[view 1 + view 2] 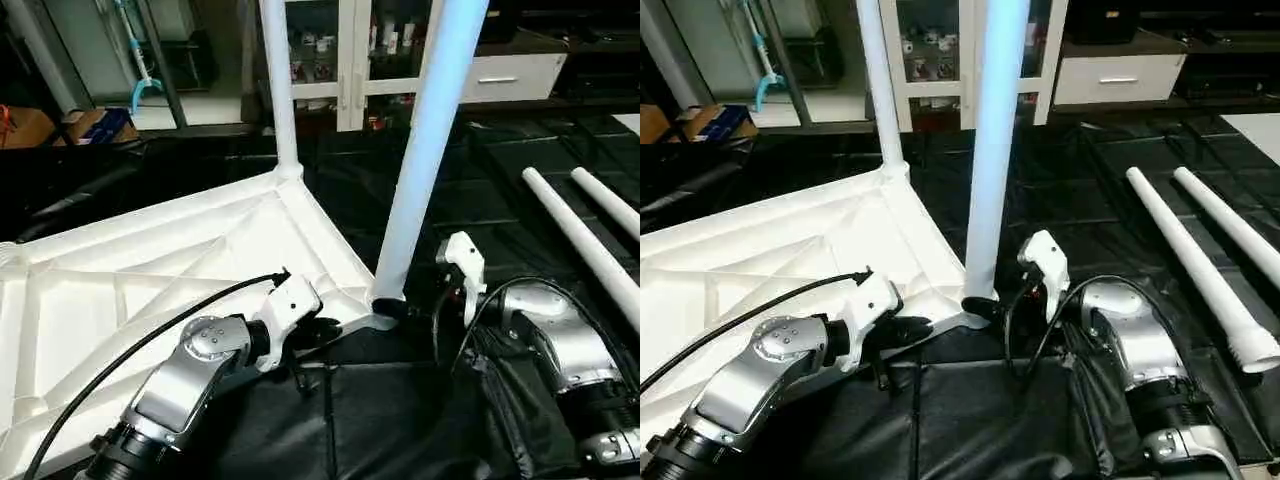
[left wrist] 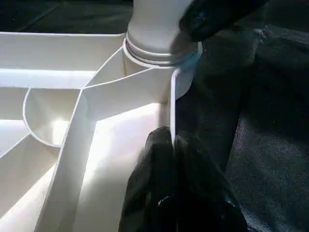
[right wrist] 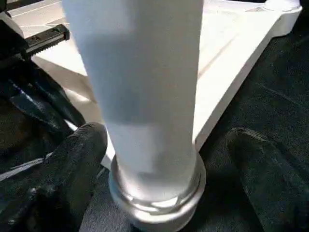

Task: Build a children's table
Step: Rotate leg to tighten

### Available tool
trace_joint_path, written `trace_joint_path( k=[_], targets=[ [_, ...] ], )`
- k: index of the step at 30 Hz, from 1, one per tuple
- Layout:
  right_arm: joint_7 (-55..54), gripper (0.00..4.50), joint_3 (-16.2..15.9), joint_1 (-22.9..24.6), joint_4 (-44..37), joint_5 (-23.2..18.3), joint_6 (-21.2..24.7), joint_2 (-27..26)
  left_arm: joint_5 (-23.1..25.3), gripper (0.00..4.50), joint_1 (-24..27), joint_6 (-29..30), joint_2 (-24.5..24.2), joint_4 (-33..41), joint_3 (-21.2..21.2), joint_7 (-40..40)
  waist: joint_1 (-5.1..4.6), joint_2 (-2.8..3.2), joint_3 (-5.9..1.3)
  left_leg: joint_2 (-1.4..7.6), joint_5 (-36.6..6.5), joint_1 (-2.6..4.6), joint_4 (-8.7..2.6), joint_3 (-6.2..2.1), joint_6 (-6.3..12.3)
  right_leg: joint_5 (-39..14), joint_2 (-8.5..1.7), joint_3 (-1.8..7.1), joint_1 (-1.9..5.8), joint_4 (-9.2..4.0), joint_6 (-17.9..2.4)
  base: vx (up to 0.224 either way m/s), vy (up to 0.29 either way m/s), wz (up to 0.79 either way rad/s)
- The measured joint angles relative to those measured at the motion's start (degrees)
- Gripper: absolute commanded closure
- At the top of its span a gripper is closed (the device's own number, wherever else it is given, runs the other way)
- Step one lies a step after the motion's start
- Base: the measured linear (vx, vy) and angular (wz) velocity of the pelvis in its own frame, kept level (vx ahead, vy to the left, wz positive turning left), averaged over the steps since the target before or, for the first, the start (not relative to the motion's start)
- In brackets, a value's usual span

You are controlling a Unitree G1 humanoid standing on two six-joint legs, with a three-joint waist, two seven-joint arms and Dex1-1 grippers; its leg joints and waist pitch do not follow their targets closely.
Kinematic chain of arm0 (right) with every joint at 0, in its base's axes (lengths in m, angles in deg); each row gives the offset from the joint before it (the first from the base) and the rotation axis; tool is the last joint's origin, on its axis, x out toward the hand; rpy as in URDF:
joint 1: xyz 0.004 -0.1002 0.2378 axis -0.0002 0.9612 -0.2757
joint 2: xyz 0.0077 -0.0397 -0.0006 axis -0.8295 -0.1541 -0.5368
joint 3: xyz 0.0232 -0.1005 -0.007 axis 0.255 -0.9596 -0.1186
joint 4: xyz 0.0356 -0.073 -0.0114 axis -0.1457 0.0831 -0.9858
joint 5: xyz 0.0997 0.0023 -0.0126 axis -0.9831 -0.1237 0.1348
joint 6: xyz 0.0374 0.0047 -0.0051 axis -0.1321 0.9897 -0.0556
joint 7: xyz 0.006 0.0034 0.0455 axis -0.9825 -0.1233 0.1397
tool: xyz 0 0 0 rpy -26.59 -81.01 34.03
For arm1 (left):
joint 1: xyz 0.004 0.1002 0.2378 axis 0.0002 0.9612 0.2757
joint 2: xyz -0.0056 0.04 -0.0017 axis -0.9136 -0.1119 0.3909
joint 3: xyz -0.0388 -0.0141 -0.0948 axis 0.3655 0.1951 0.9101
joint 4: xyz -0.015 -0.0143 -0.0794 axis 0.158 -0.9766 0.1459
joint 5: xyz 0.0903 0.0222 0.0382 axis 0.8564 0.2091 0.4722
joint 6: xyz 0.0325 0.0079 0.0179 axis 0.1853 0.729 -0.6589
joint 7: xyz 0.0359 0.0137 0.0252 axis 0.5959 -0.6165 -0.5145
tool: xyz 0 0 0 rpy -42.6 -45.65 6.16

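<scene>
The left gripper (image 2: 173, 159) was pinched tight on the rim of the upturned tabletop (image 1: 150, 260), just beside the corner socket where a leg (image 1: 425, 150) stood upright. The right gripper (image 3: 164, 159) stood wide, its fingers (image 3: 72, 164) either side of that leg's base without squeezing. Two loose legs (image 1: 590, 240) lay on the floor beyond it.
</scene>
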Motion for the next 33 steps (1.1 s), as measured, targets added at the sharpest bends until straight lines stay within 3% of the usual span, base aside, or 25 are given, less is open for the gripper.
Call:
trace_joint_path(
  k=[7,10,12,15,22,33],
  targets=[
    [-4.1,1.10,0.0,0.0,1.2,0.5,-2.2,-3.7,0.1,4.50,-0.1,0.1,0.3,-0.2,-0.1,-0.3,0.15,0.09,-0.05,0.00,0.0,0.00,0.02,0.00,0.00,0.0,0.00,0.00,-0.01,0.04,0.0,0.000,0.000,0.00],
    [-7.1,1.20,0.1,0.5,1.2,0.7,-2.8,-5.6,0.3,4.50,-1.0,0.1,0.9,-1.1,-0.5,-0.7,0.33,0.08,-0.05,-0.01,0.0,0.00,0.07,0.00,-0.02,0.0,-0.01,0.02,0.00,0.06,0.0,0.000,0.000,0.00],
    [-9.6,1.55,0.1,0.6,1.2,1.6,-3.7,-6.9,0.9,4.50,-2.1,0.1,1.7,-2.3,-0.5,-1.3,0.36,0.06,-0.04,-0.02,0.0,0.00,0.08,0.03,-0.09,0.0,-0.01,0.06,0.01,0.08,0.0,0.000,0.000,0.00],
    [-11.7,1.64,0.1,0.6,1.4,2.2,-4.3,-7.5,1.1,4.50,-2.3,0.1,2.2,-2.9,-0.5,-2.2,0.30,0.05,-0.03,-0.02,0.0,0.00,0.11,0.03,-0.12,0.0,-0.02,0.07,0.02,0.10,0.0,0.000,0.000,0.00],
    [-26.9,2.40,2.1,0.9,1.3,6.5,-5.5,-12.6,3.7,4.50,-5.9,0.0,6.8,-8.0,-0.5,-8.7,0.27,0.05,-0.03,-0.02,0.0,0.00,0.11,0.03,-0.19,0.0,-0.02,0.08,0.02,0.16,0.0,0.000,0.000,0.00],
    [-32.7,2.54,2.4,2.5,-0.9,8.2,-5.5,-15.4,4.0,4.50,-6.5,-0.4,7.6,-9.1,-0.5,-9.5,0.28,0.05,-0.03,-0.02,0.0,-0.01,0.09,0.01,-0.20,0.0,-0.03,0.07,0.06,0.15,0.0,0.000,0.000,0.00]
  ],
)
